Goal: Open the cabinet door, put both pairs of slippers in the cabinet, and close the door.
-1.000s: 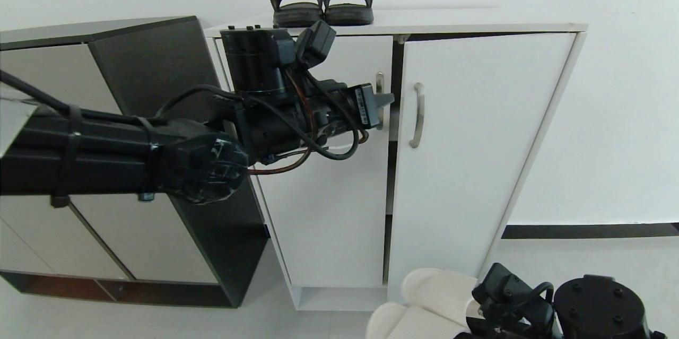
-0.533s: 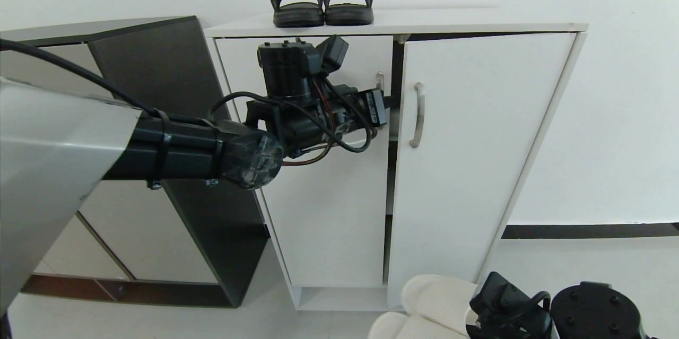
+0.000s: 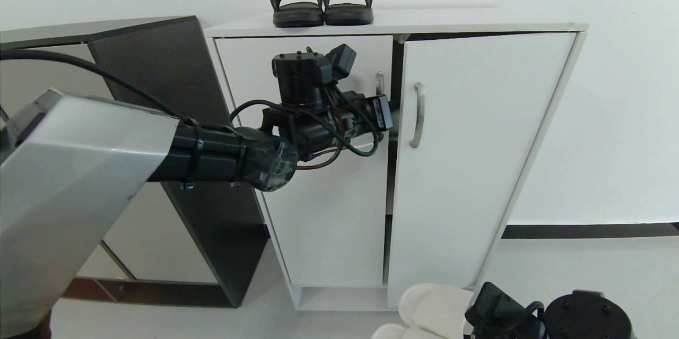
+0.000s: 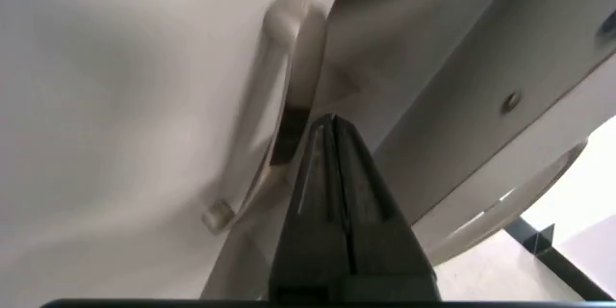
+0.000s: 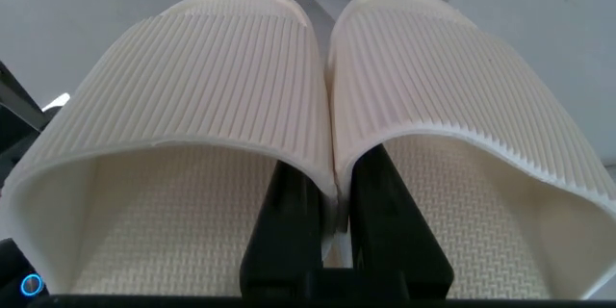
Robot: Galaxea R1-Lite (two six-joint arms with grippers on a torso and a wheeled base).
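Observation:
A white cabinet has a left door (image 3: pixel 323 211) and a right door (image 3: pixel 467 169), with a dark gap showing between them. My left gripper (image 3: pixel 391 114) is shut, its tip at that gap just below the left door's handle (image 3: pixel 380 80). In the left wrist view the closed fingers (image 4: pixel 327 183) point past the handle (image 4: pixel 274 87) at the door's edge. Black slippers (image 3: pixel 321 2) sit on the cabinet top. White slippers (image 3: pixel 429 299) are low by the floor before the right door, with my right gripper (image 3: pixel 475 318) shut on their adjoining inner walls (image 5: pixel 332 125).
A dark grey cabinet (image 3: pixel 159 68) with pale panels stands against the white cabinet's left side. The right door's handle (image 3: pixel 418 115) is close to my left gripper. Pale floor (image 3: pixel 583 259) and a black baseboard (image 3: pixel 589 231) lie to the right.
My left arm has stretched forward, carrying its gripper lower and into the gap between the doors. The white slippers and right gripper have dropped slightly lower in the head view.

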